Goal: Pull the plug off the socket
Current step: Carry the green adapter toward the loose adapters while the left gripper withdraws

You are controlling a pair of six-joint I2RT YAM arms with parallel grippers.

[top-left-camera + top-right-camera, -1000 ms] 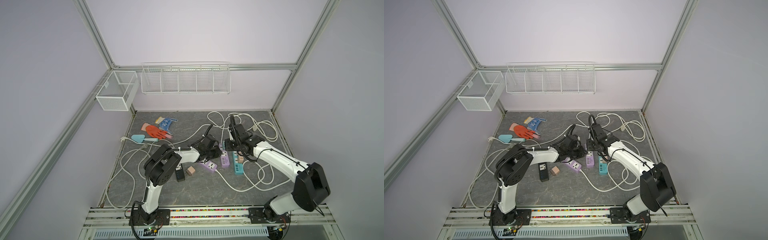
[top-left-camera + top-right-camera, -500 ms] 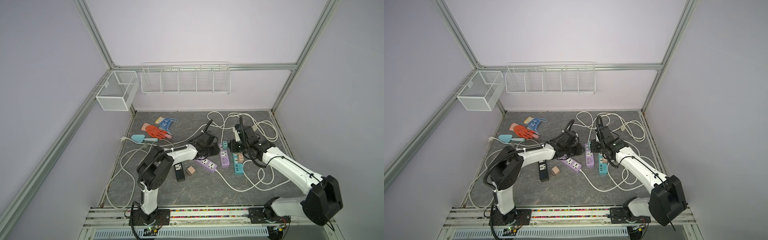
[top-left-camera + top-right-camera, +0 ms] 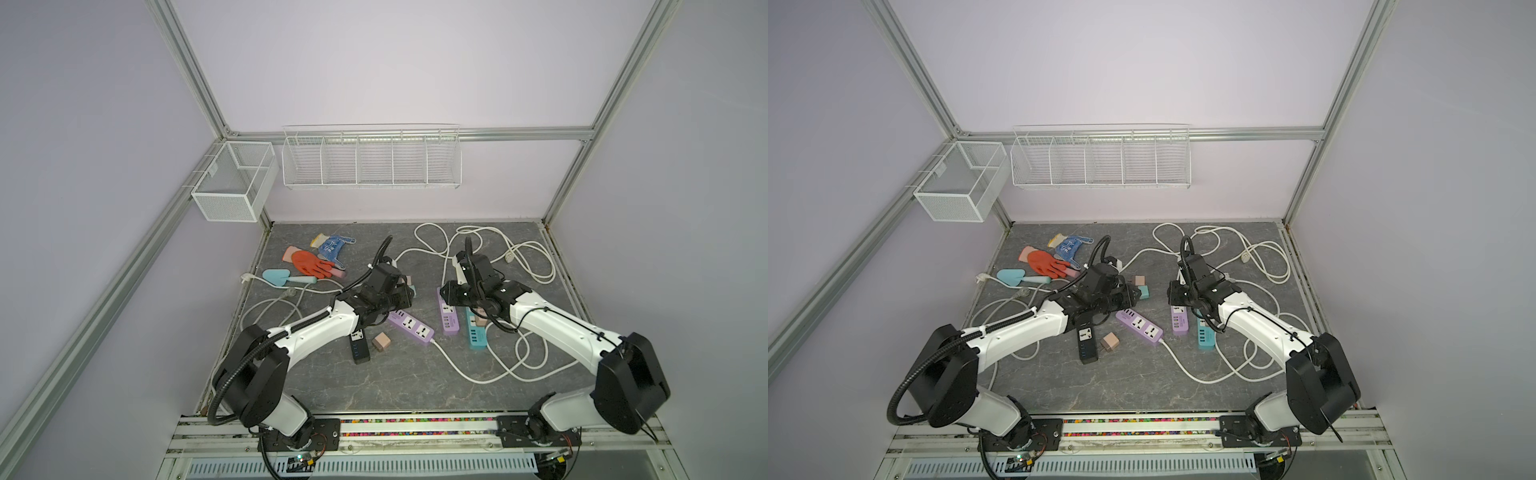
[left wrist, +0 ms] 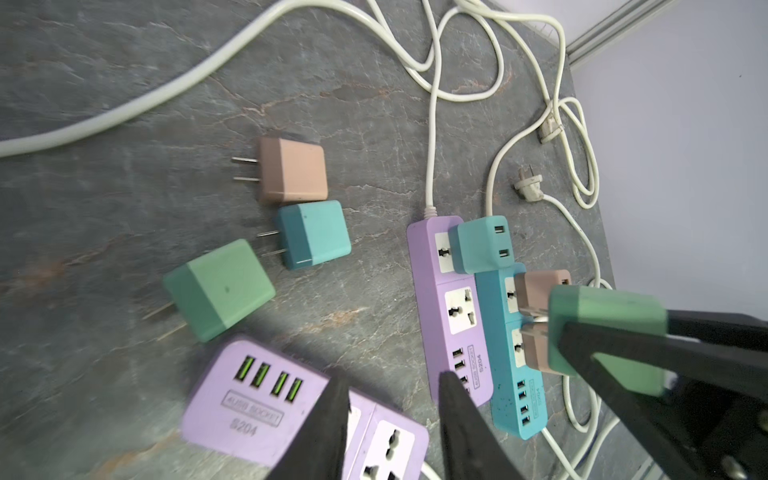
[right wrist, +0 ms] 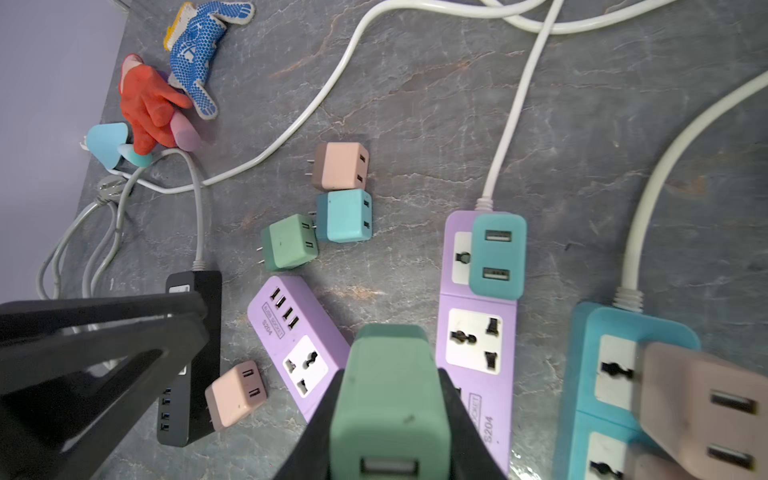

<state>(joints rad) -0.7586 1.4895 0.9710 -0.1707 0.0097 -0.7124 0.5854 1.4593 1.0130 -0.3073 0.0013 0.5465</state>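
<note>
You pulled back w/ the R gripper (image 5: 390, 372) clamped on the green USB plug (image 5: 390, 415), lifted clear of the purple power strip (image 5: 299, 336), and your L gripper (image 4: 390, 384) spread apart over it, so unplugging looked done.

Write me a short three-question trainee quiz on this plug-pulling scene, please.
1. True or false: the right claw is clamped on a green cube-shaped plastic charger plug.
2. How many pinkish-brown charger plugs sit in the teal plastic power strip?
3. Where is the teal two-port charger plug? A) in the teal plastic power strip B) in a purple plastic power strip C) lying loose on the table.
Key: 1 true; 2 two; 3 B.
</note>
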